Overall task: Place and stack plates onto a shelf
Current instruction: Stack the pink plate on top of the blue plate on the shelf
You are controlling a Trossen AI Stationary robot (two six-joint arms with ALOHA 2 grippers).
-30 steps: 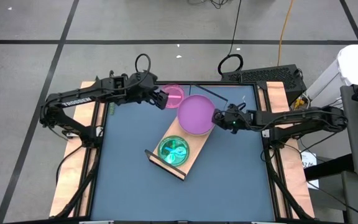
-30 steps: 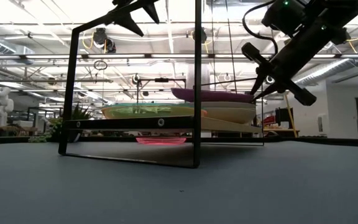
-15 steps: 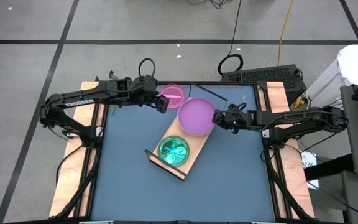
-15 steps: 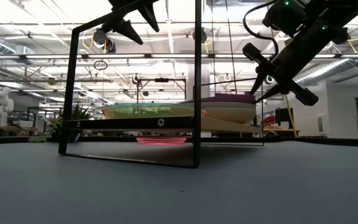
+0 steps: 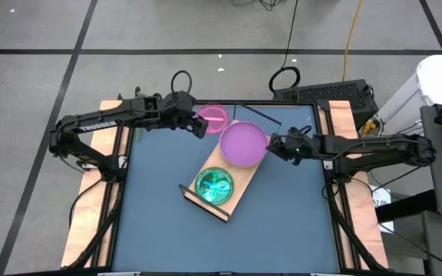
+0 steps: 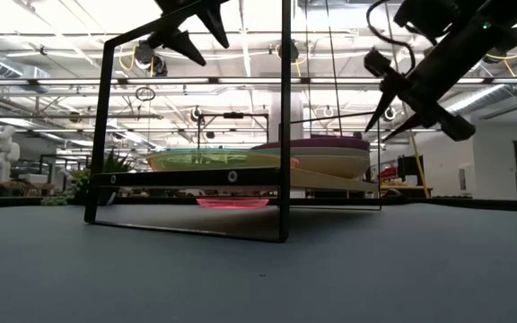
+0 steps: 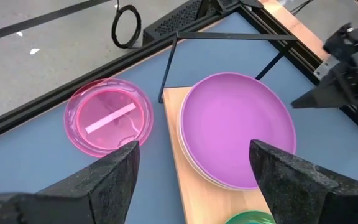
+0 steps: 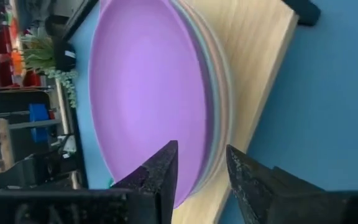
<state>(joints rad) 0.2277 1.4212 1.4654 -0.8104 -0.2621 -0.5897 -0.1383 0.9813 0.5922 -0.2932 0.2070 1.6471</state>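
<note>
The purple plate [image 5: 242,143] lies flat on top of the stack of large plates [image 6: 330,161] at the far end of the wooden shelf [image 5: 244,180]. A green translucent plate [image 5: 215,185] tops the small stack at the shelf's near end. The pink translucent plate [image 7: 109,116] rests on the table mat beside the shelf's far end. My right gripper [image 5: 275,144] hovers open just right of the purple plate's rim [image 8: 197,124], above it in the low view [image 6: 380,130]. My left gripper [image 7: 191,180] is open and high up, near the pink plate [image 5: 212,116].
The shelf's black frame ends [image 6: 285,135] stand up above the board at both ends. The shelf lies slantwise on the blue mat [image 5: 282,222], which is bare at its near side. Black table rails [image 7: 278,25] run along the far edge.
The purple plate, tilted with its left rim raised a second ago, has dropped flat onto the stack. My right gripper has let go of the right rim and drawn back up and toward the table's right edge. My left gripper has sunk slightly.
</note>
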